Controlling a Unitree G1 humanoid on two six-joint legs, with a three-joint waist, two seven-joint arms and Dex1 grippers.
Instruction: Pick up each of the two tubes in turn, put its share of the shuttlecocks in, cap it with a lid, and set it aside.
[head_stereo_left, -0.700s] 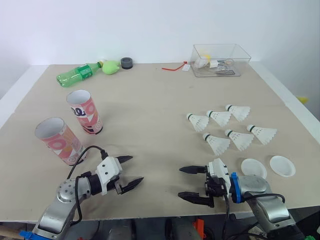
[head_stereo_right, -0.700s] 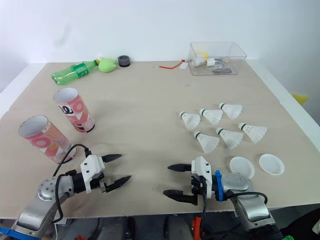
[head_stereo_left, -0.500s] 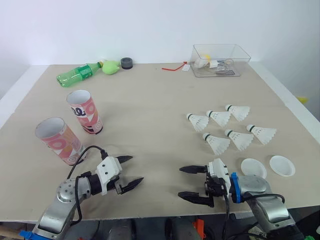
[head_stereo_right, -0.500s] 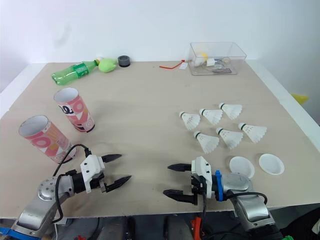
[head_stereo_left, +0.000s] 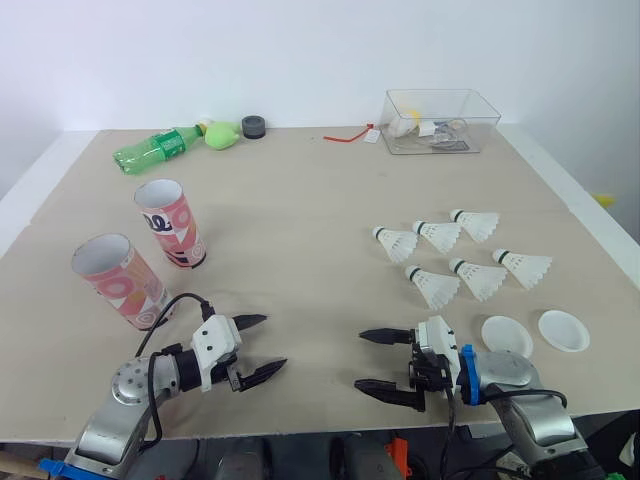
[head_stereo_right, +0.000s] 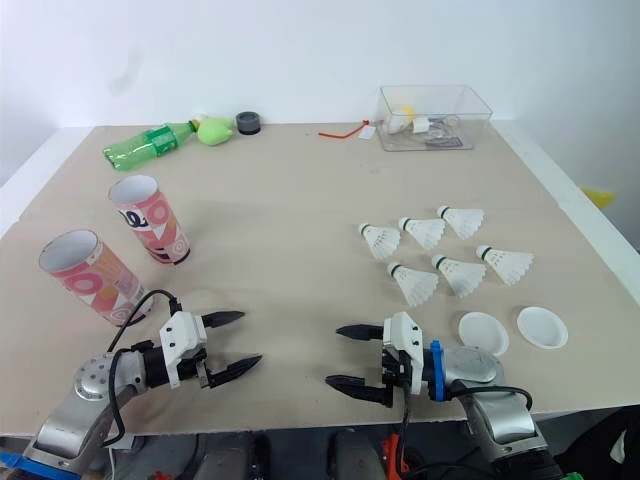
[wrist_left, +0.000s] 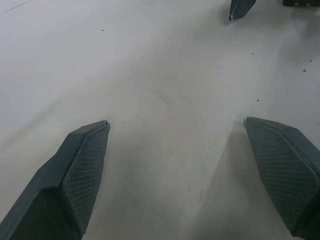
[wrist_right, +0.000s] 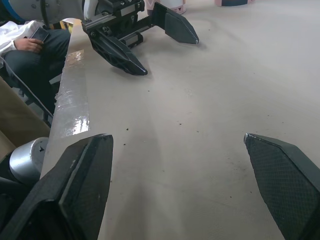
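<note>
Left tool (head_stereo_left: 272, 342): lower left of frame, low over the table (head_stereo_left: 300, 200), fingers spread wide, holding nothing.

Right tool (head_stereo_left: 358, 359): lower centre, also spread wide and empty, tips directed toward the left tool.

Near tube (head_stereo_left: 118, 281): pink, standing at the left edge with its mouth open, just above the left tool.

Far tube (head_stereo_left: 170, 223): pink, standing open-mouthed up and right of the near tube, not touching it.

Six shuttlecocks (head_stereo_left: 434, 287): lying right of centre in two rows of three.

Two white lids (head_stereo_left: 506, 336): side by side at lower right, below the shuttlecocks.
</note>
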